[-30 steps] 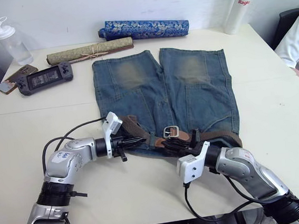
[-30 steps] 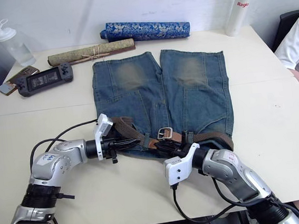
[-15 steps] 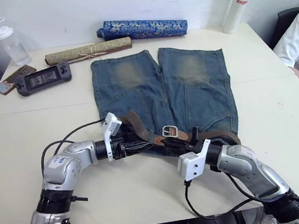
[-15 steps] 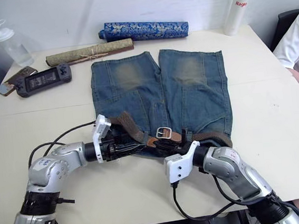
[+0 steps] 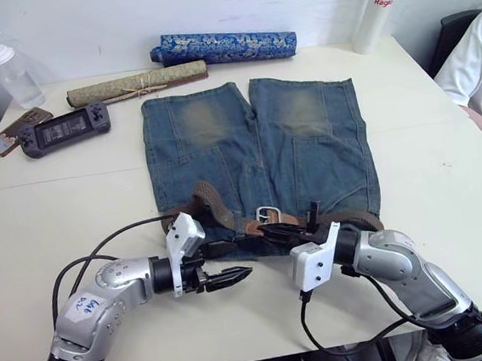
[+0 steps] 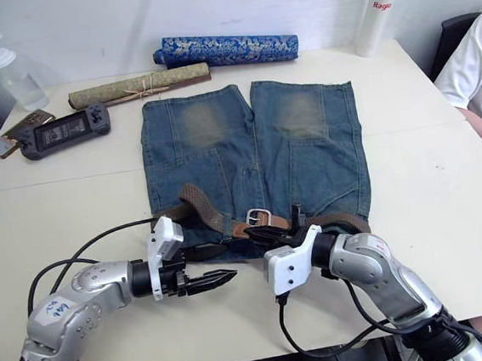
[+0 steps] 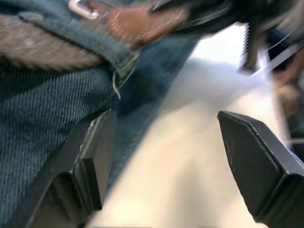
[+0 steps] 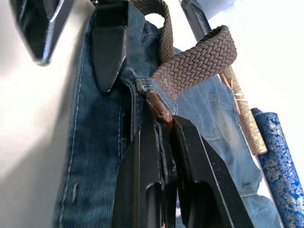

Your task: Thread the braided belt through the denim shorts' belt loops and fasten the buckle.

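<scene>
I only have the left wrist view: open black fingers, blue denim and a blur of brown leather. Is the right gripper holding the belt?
Observer: Yes. The right gripper is shut on the tan leather tip of the dark-brown braided belt, at the waistband of the faded blue denim shorts.
Operator: Where is the buckle?
Observer: The small silvery metal buckle lies on the shorts, just beyond the right gripper.
Operator: And my left gripper, relative to the shorts?
Observer: The left gripper is open and empty over the cream table, just off the waistband's edge.
</scene>
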{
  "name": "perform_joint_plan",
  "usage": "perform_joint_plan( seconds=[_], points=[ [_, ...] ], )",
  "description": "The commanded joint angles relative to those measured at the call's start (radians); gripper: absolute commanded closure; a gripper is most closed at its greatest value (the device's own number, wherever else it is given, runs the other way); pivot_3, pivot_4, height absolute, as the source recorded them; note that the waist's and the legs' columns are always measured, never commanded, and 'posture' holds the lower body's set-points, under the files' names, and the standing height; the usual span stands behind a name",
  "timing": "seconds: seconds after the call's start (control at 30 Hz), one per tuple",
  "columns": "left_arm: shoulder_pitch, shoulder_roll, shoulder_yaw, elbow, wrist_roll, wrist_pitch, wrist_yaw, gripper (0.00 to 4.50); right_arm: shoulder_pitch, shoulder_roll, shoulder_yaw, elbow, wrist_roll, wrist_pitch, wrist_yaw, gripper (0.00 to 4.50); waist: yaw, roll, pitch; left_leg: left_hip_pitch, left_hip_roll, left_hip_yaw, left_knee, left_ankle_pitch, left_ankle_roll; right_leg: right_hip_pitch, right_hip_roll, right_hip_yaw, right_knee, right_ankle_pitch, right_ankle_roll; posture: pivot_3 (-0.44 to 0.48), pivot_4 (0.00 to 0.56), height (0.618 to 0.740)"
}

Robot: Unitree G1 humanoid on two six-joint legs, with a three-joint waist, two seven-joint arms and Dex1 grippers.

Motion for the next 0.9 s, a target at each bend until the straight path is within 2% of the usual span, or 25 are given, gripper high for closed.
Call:
perform_joint_plan(
  seconds=[0.03, 0.13, 0.33, 0.6, 0.9],
  points=[
    [0.036, 0.026, -0.047, 0.046, 0.090, -0.042, 0.019, 0.80, -0.020, -0.020, -0.045, -0.053, 0.072, 0.025, 0.034, 4.50, 0.002, 0.000, 0.000, 0.000, 0.000, 0.000, 0.000, 0.000, 0.000, 0.000, 0.000, 0.000, 0.000, 0.000, 0.000, 0.000, 0.150, 0.645],
    [0.073, 0.056, -0.077, 0.072, 0.140, -0.095, -0.003, 0.80, -0.040, -0.037, -0.085, -0.066, 0.128, 0.052, 0.056, 4.50, 0.002, 0.000, 0.000, 0.001, 0.000, 0.000, 0.000, 0.000, 0.000, 0.001, 0.000, 0.000, 0.000, 0.000, 0.000, 0.000, 0.150, 0.645],
    [0.122, 0.079, -0.074, 0.080, 0.144, -0.110, -0.003, 0.80, -0.093, -0.104, -0.195, -0.073, 0.260, 0.091, 0.105, 4.50, 0.000, 0.001, -0.001, 0.002, 0.000, 0.000, 0.000, 0.000, 0.000, 0.001, 0.000, 0.000, 0.000, 0.000, 0.000, 0.000, 0.150, 0.645],
    [0.164, 0.073, -0.053, 0.106, 0.150, -0.128, 0.017, 0.80, -0.053, -0.239, -0.394, -0.032, 0.432, 0.128, 0.188, 4.50, 0.001, 0.002, -0.001, 0.005, 0.000, 0.000, 0.000, 0.000, 0.000, 0.005, 0.000, 0.000, 0.000, 0.000, 0.000, 0.000, 0.150, 0.645],
    [0.173, 0.063, -0.047, 0.128, 0.151, -0.140, 0.024, 0.80, 0.009, -0.275, -0.493, 0.012, 0.502, 0.181, 0.209, 4.50, 0.012, 0.002, -0.002, 0.011, 0.001, 0.001, -0.001, 0.000, 0.001, 0.009, 0.000, 0.000, 0.000, -0.001, 0.000, 0.000, 0.150, 0.645]
  ],
)
